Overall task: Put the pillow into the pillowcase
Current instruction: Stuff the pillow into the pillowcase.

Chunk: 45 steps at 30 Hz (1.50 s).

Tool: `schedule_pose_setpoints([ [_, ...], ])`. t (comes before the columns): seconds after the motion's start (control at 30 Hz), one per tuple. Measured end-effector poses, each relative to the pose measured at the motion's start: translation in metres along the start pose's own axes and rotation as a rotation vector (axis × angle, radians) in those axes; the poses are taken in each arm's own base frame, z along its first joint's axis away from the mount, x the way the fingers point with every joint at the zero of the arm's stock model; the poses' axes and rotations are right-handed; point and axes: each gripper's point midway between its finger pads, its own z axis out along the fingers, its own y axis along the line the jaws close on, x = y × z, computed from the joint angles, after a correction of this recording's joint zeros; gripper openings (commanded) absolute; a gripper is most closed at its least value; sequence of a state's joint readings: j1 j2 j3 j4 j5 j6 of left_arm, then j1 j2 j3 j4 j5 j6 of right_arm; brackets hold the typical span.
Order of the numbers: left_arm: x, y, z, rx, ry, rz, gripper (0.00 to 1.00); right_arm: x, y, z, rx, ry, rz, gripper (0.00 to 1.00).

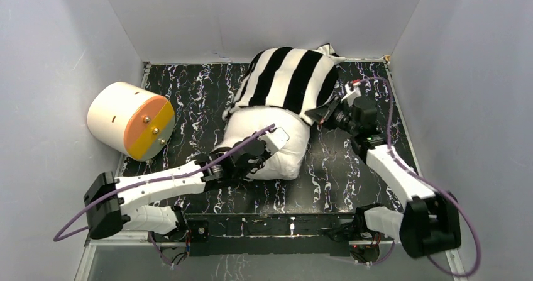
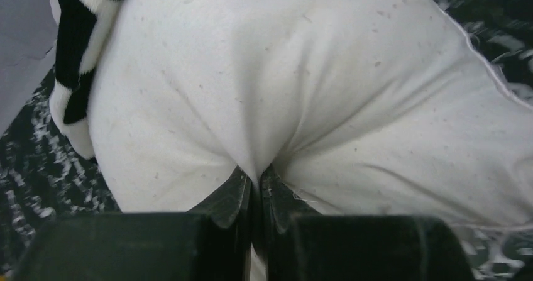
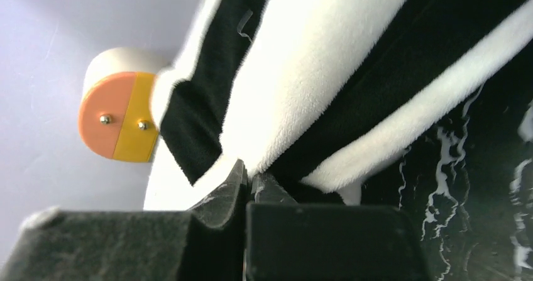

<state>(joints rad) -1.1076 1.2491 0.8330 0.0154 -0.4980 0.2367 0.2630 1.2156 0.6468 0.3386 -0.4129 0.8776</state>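
Striped pillowcase hides pillow far half; left pincer pinches pillow, right pincer pinches pillowcase hem.

Two arms, same build. On the left arm and the right arm we log white shells along the links and black, blocky joint housings. A purple cable runs along each arm and loops free. Black base brackets sit at the bench edge. The left tool and right tool have dark, matte fingers with wedge-shaped tips.
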Motion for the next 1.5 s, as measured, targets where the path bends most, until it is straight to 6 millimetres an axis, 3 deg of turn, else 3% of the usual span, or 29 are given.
schedule_pose_setpoints([
  [0.07, -0.029, -0.008, -0.015, 0.046, -0.064, -0.083, 0.00, -0.020, 0.028, -0.021, 0.010, -0.045, -0.080, 0.00],
  [0.17, -0.081, -0.016, -0.042, 0.141, -0.189, -0.270, 0.00, -0.055, 0.087, -0.057, -0.030, -0.128, -0.208, 0.00],
  [0.2, -0.106, -0.014, -0.056, 0.181, -0.250, -0.367, 0.00, -0.063, 0.102, -0.064, -0.048, -0.143, -0.238, 0.00],
  [0.3, -0.135, -0.009, -0.073, 0.220, -0.314, -0.501, 0.00, -0.082, 0.145, -0.078, -0.121, -0.174, -0.309, 0.00],
  [0.4, -0.147, -0.002, -0.079, 0.220, -0.327, -0.623, 0.00, -0.088, 0.161, -0.070, -0.150, -0.159, -0.323, 0.00],
  [0.57, -0.113, 0.029, -0.061, 0.163, -0.220, -0.872, 0.00, -0.063, 0.174, -0.018, -0.155, -0.041, -0.324, 0.07],
  [0.7, -0.042, 0.075, -0.042, 0.026, -0.105, -1.111, 0.00, -0.030, 0.174, 0.033, -0.164, 0.043, -0.334, 0.17],
  [0.83, 0.031, 0.098, -0.024, -0.073, 0.029, -1.329, 0.08, 0.002, 0.143, 0.091, -0.125, 0.150, -0.346, 0.36],
  [0.9, 0.047, 0.103, -0.020, -0.082, 0.058, -1.400, 0.03, 0.011, 0.135, 0.110, -0.123, 0.191, -0.373, 0.45],
  [0.97, 0.047, 0.109, -0.020, -0.068, 0.051, -1.439, 0.00, 0.011, 0.139, 0.121, -0.146, 0.204, -0.426, 0.54],
  [1.07, 0.045, 0.113, -0.019, -0.033, 0.041, -1.467, 0.00, 0.003, 0.153, 0.118, -0.181, 0.183, -0.537, 0.63],
  [1.17, 0.045, 0.113, -0.015, -0.001, 0.048, -1.481, 0.00, -0.008, 0.160, 0.100, -0.176, 0.141, -0.664, 0.69],
  [1.4, 0.037, 0.113, -0.017, 0.039, 0.053, -1.444, 0.00, -0.056, 0.159, 0.024, -0.074, -0.086, -0.961, 0.66],
  [1.5, 0.035, 0.115, -0.018, 0.038, 0.053, -1.423, 0.00, -0.083, 0.146, 0.008, 0.002, -0.164, -1.041, 0.65],
])
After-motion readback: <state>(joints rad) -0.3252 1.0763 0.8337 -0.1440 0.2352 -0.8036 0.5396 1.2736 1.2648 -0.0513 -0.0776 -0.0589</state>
